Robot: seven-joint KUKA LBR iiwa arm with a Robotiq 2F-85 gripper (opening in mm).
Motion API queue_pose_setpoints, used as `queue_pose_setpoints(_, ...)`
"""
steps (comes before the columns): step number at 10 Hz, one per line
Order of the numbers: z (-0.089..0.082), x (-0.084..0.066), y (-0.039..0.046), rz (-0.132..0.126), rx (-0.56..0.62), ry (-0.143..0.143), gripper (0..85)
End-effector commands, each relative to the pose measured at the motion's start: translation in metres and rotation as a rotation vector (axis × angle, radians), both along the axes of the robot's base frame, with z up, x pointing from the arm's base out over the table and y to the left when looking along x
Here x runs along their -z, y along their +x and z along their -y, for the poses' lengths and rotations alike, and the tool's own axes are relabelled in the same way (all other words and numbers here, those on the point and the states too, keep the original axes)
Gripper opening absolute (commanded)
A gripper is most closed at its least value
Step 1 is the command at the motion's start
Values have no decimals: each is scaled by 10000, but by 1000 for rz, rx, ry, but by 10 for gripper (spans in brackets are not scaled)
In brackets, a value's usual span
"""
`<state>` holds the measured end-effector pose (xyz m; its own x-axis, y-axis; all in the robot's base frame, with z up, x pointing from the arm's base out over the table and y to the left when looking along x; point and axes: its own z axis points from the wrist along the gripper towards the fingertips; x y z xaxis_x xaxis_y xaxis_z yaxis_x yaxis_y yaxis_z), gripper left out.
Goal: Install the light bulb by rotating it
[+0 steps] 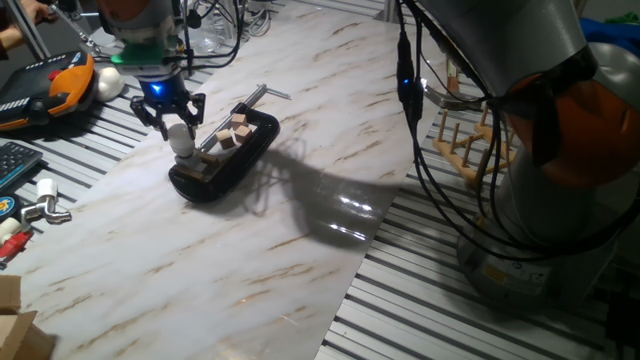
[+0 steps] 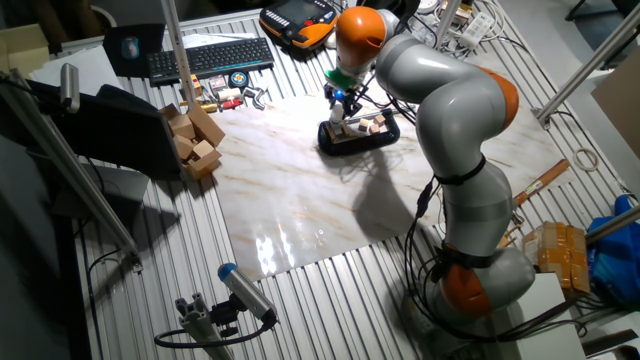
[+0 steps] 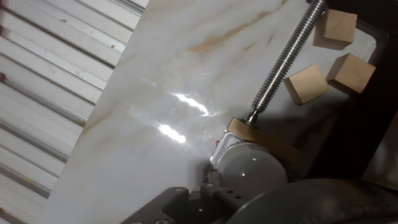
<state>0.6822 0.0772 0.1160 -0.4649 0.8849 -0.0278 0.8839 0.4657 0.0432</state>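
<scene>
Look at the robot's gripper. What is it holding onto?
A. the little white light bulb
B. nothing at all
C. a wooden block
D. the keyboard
A: the gripper has its fingers on either side of the small white light bulb, at the end of the black clamp; the wooden blocks lie loose inside the clamp.

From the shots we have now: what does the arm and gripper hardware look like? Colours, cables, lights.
The arm is a silver-grey, rounded-link body with orange joint bands, on a grey base. Black cables hang loose alongside it. The gripper is black, with dark fingers and a blue light glowing on its body; above it sits an orange and grey wrist section.
</scene>
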Motion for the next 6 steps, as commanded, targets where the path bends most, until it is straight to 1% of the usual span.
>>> queue_pose_setpoints(1,-1,3,0,1,10,4,0)
queue_pose_setpoints(6,1,9,-1,3,53,4,0)
